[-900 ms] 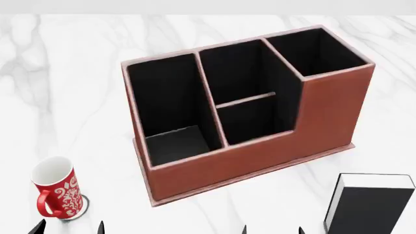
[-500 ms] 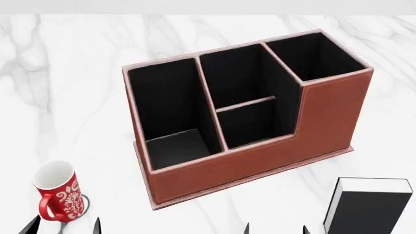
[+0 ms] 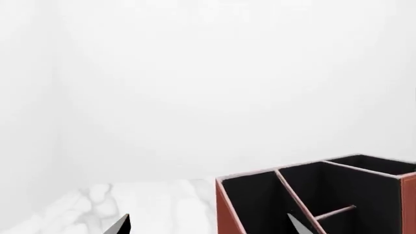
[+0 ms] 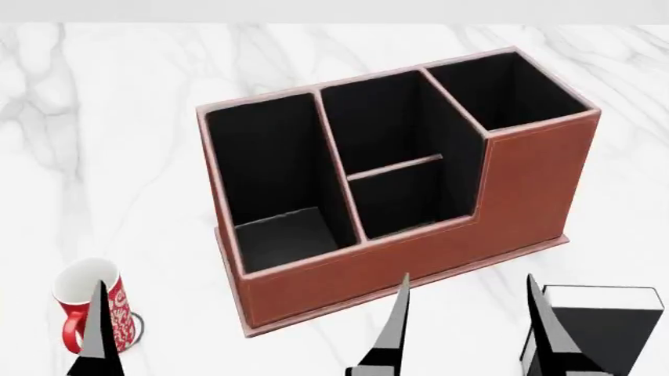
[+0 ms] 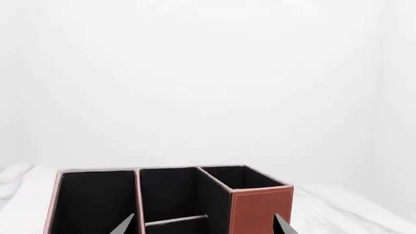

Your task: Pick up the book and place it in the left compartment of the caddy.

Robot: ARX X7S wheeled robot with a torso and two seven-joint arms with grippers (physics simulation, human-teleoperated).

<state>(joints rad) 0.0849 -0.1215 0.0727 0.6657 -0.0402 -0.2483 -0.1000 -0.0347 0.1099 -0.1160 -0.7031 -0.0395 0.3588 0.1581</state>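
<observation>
The reddish-brown caddy (image 4: 418,251) stands mid-table; its long left compartment (image 4: 274,176) is empty. It also shows in the left wrist view (image 3: 227,214) and the right wrist view (image 5: 260,209). The black book (image 4: 606,337) stands upright at the front right, right of the caddy. My right gripper (image 4: 471,337) is open, raised in front of the caddy's front wall, and its right finger (image 4: 544,329) overlaps the book's left edge. It holds nothing (image 5: 204,225). My left gripper (image 3: 209,225) is open and empty. Only one of its fingers (image 4: 99,333) shows in the head view, over the mug.
A red-and-white patterned mug (image 4: 89,309) stands at the front left on the white marble table (image 4: 115,157). The caddy's square tall bay (image 4: 507,90) is at the back right, and two short bays (image 4: 392,157) sit in the middle.
Both grippers have risen into the head view, their fingers reaching much higher. The right gripper's fingers now stand wider apart, the right one reaching the book. Caddy, book and mug have not moved.
</observation>
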